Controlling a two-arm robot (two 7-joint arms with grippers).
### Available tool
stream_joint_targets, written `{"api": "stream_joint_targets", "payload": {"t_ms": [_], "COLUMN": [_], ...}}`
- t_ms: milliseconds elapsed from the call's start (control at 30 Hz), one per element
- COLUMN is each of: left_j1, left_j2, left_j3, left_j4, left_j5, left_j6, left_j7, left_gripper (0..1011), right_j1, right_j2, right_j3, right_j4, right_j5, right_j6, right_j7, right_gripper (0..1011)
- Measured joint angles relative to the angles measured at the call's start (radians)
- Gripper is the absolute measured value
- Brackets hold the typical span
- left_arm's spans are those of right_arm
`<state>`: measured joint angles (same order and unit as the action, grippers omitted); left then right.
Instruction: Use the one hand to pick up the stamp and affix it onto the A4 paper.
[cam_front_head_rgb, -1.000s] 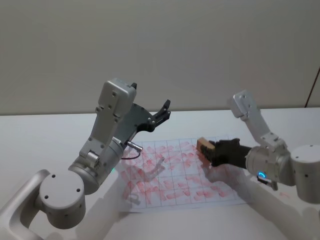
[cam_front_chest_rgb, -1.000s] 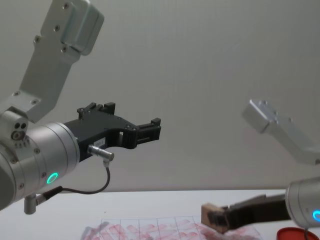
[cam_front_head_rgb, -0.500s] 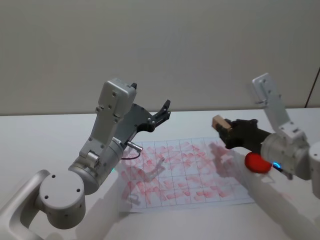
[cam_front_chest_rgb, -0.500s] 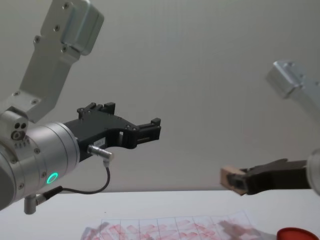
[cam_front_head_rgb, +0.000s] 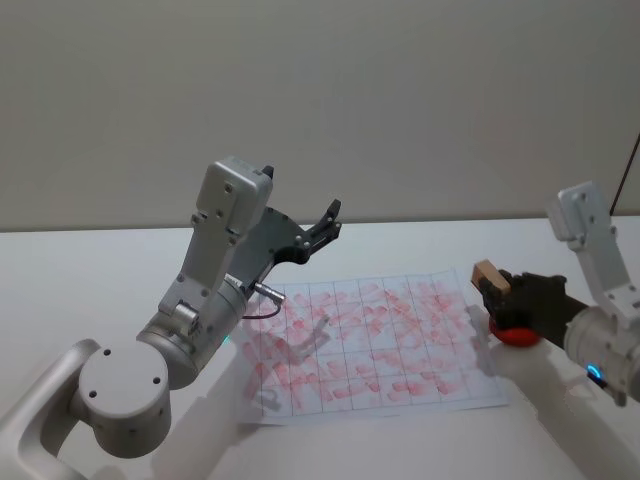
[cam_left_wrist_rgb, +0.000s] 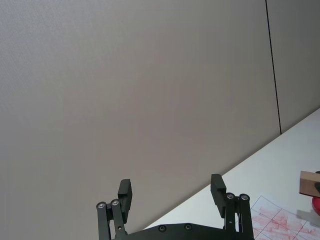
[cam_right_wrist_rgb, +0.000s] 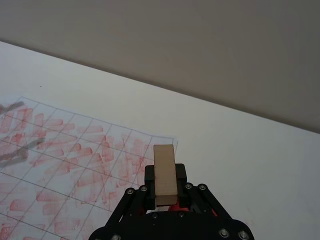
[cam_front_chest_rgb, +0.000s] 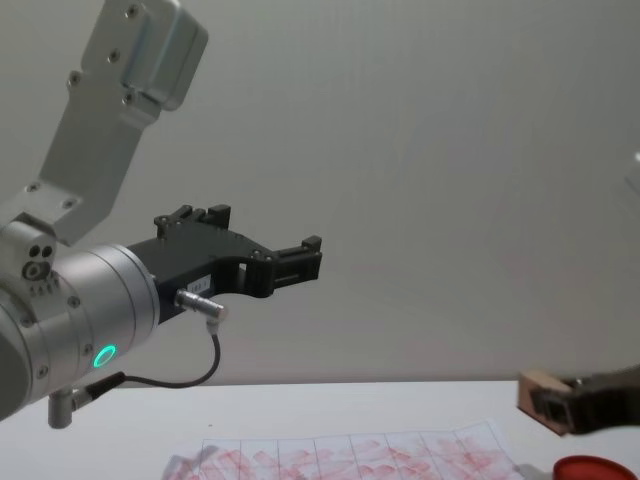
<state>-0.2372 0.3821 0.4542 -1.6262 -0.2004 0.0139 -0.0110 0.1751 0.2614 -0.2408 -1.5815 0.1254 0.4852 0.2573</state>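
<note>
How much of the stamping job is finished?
Picking up is done: the right pincer holds the stamp in the air. The A4 paper already carries many red marks. Right now the stamp hangs by the red ink pad, past the paper's right edge. Pressing it onto the paper is done too; setting it down is left. The left pincer sits raised and open.

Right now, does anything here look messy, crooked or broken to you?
Only the A4 paper: its grid cells are crowded with smeared red-pink marks lying at uneven angles. Otherwise nothing stands out: the right gripper holds the stamp above the red ink pad, and the left gripper is raised and open.
</note>
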Motion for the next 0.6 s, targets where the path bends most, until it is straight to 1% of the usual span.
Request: {"api": "stream_joint_targets", "payload": {"t_ms": [133,267,600], "left_j1": [0.000,0.000,0.000], "left_j2": [0.000,0.000,0.000], "left_j3": [0.000,0.000,0.000], "left_j4": [0.000,0.000,0.000], "left_j5": [0.000,0.000,0.000], "left_j6": [0.000,0.000,0.000], "left_j7": [0.000,0.000,0.000], "left_gripper": [1001,1001,1001], "right_j1": [-0.026,-0.038,-0.036], "right_j2": [0.011,0.017,0.020], "right_j3": [0.007,0.011,0.015], "right_j4": [-0.009,-0.010,0.027], "right_j5": [0.019,0.024,0.018], "right_j6": [0.010,0.015,0.020], "right_j7": [-0.025,-0.036,-0.040], "right_gripper": [217,216,217]}}
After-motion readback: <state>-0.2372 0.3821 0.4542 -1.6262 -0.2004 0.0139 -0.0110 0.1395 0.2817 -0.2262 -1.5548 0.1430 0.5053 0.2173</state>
